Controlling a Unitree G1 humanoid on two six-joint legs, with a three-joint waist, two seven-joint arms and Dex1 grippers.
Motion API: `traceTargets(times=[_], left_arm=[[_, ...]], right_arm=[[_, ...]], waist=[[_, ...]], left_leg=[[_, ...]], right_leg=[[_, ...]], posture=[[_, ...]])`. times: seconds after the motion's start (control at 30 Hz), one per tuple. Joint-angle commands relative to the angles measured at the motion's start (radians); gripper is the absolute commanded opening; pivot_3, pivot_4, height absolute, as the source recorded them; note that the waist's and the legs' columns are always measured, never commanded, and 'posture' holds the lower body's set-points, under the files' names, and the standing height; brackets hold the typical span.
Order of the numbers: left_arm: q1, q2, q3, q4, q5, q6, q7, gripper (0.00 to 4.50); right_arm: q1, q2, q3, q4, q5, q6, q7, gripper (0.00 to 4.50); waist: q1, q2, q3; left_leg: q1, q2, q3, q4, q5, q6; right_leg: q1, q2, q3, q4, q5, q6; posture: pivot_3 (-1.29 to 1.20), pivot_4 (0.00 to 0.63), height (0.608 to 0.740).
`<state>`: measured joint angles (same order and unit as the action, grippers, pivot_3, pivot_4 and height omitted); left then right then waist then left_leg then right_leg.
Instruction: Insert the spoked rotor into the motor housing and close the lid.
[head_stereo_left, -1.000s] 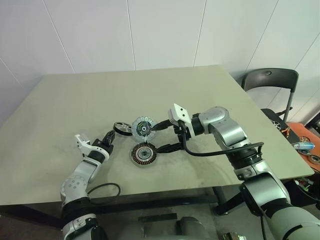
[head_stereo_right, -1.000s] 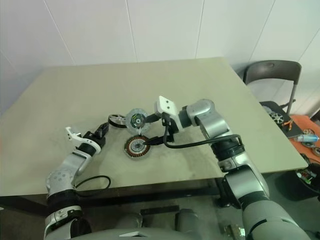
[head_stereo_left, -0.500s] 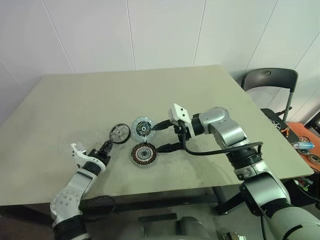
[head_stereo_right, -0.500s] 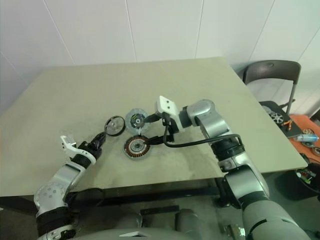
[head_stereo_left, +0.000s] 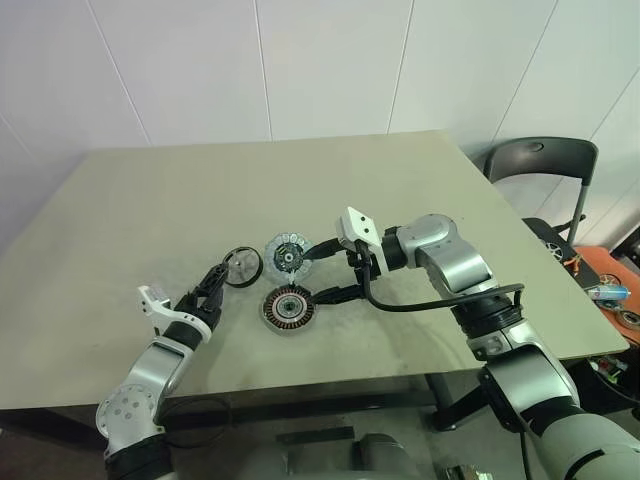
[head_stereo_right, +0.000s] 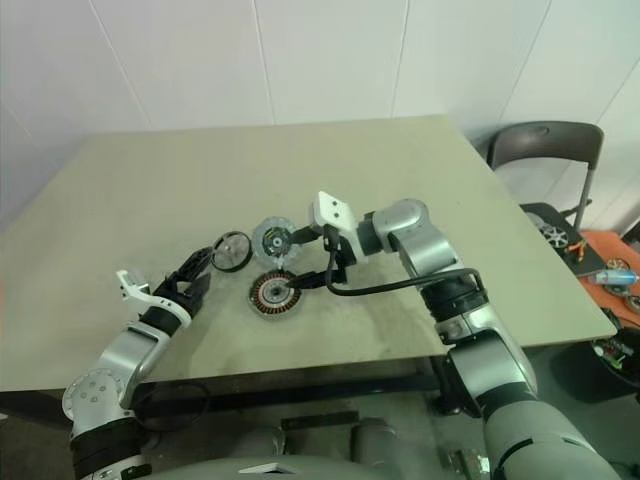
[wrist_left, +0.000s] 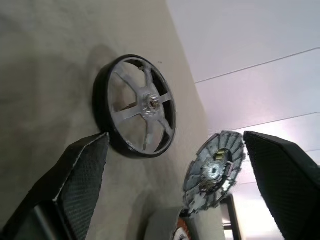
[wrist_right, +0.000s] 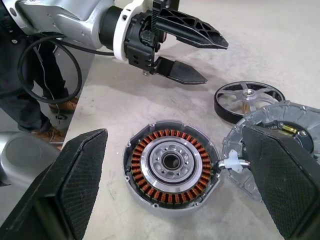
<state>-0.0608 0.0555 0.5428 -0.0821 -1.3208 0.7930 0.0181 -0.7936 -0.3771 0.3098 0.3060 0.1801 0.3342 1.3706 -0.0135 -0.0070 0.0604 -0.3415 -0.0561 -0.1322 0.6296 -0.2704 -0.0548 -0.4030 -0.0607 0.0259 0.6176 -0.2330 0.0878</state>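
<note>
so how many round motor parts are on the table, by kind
spoked rotor: 1
motor housing with copper windings: 1
lid: 1
total: 3

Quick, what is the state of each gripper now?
Left gripper: open, holding nothing; spoked rotor lies free on the table.
Right gripper: open, holding nothing.

One spoked rotor (head_stereo_left: 241, 266), one motor housing (head_stereo_left: 288, 309), one lid (head_stereo_left: 286, 254) — one table (head_stereo_left: 200, 190), one chair (head_stereo_left: 540, 165).

Head cams look down; wrist cams near, share spoked rotor (wrist_left: 134, 105)
</note>
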Motion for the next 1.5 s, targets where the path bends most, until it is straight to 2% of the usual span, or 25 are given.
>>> traceTargets(times=[0.03,0.37,1.13,1.23,1.5], left_arm=[[-0.036,0.0,-0.008,0.041,-0.037,-0.004,-0.007,4.44],[-0.124,0.005,-0.023,0.187,-0.014,-0.01,-0.011,4.44],[-0.223,-0.022,-0.026,0.25,0.024,-0.058,-0.023,4.44],[-0.215,-0.028,-0.026,0.248,0.016,-0.05,-0.027,3.88],[-0.211,-0.036,-0.02,0.242,0.022,-0.061,-0.017,1.19]], right_arm=[[-0.017,0.001,-0.014,-0.013,0.013,-0.013,-0.005,4.5],[-0.023,0.002,-0.015,-0.021,0.017,-0.005,-0.01,4.5],[-0.021,0.004,-0.019,-0.023,0.019,-0.006,-0.018,4.5],[-0.019,0.003,-0.019,-0.027,0.02,-0.004,-0.02,4.5],[-0.021,0.003,-0.02,-0.022,0.02,-0.007,-0.022,4.5]], waist=[[0.001,0.0,0.0],[0.003,0.0,0.0],[0.002,0.0,0.0],[0.002,0.0,0.0],[0.002,0.0,0.0]], left_leg=[[0.0,0.0,0.0,0.0,0.0,0.0],[0.0,0.0,0.0,0.0,0.0,0.0],[0.0,0.0,-0.001,0.0,0.0,0.0],[0.0,0.0,-0.001,0.0,0.0,0.0],[0.0,0.0,-0.001,0.0,0.0,0.0]], right_leg=[[0.0,0.0,0.0,0.0,0.0,0.0],[0.0,0.0,0.0,0.0,0.0,0.0],[0.002,0.0,0.0,-0.001,0.002,0.003],[0.001,0.0,0.0,-0.001,0.002,0.003],[0.001,0.0,0.0,-0.002,0.002,0.003]], posture=[[0.0,0.0,0.74],[0.0,0.0,0.74],[0.0,0.0,0.74],[0.0,0.0,0.74],[0.0,0.0,0.74]])
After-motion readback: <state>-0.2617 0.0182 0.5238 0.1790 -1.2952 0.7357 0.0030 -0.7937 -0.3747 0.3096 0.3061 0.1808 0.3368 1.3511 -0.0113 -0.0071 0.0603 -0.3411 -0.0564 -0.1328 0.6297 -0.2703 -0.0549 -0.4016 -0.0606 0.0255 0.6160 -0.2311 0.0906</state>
